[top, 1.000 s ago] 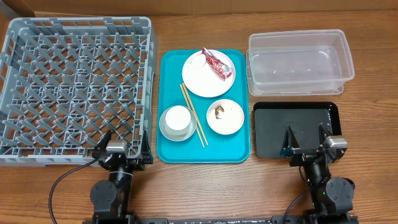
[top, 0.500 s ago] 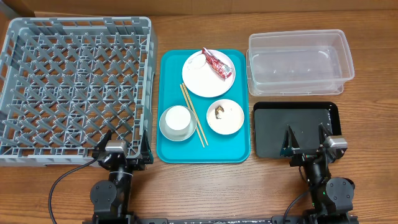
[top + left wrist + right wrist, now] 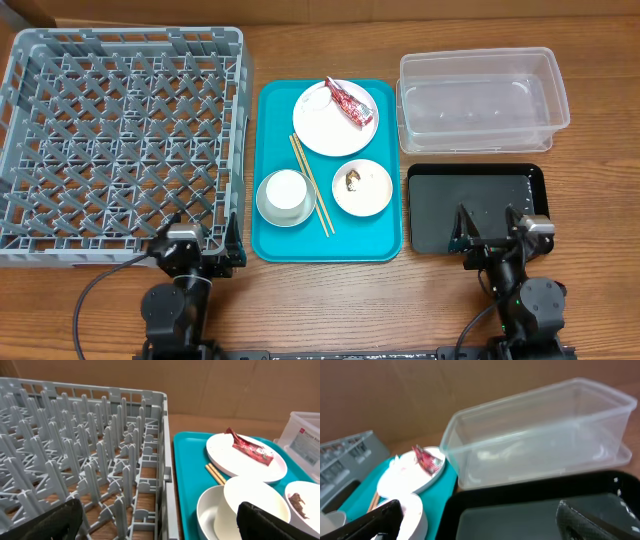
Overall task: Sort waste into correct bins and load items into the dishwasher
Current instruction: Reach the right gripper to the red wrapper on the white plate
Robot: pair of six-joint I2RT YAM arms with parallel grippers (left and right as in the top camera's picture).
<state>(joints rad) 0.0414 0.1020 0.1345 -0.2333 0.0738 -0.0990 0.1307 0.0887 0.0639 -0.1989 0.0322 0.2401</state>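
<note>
From above, both arms have shifted a little; left fingers point(image 3: 235, 238) and right fingers point(image 3: 461, 228) gape wide, empty. Left wrist: red wrapper point(image 3: 250, 450) lies on the far plate point(image 3: 234, 463) (cup point(image 3: 255, 505) cut off). Right wrist: blurry clear tub point(image 3: 535, 435) behind black tray point(image 3: 510, 515).

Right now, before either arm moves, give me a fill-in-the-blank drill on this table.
The red wrapper lies on the large white ____.
The brown scrap sits in the small white ____.
The white cup stands inside the grey metal ____.
The left gripper and the right gripper both hold their jaws ____.
Missing words: plate, dish, bowl, open.
</note>
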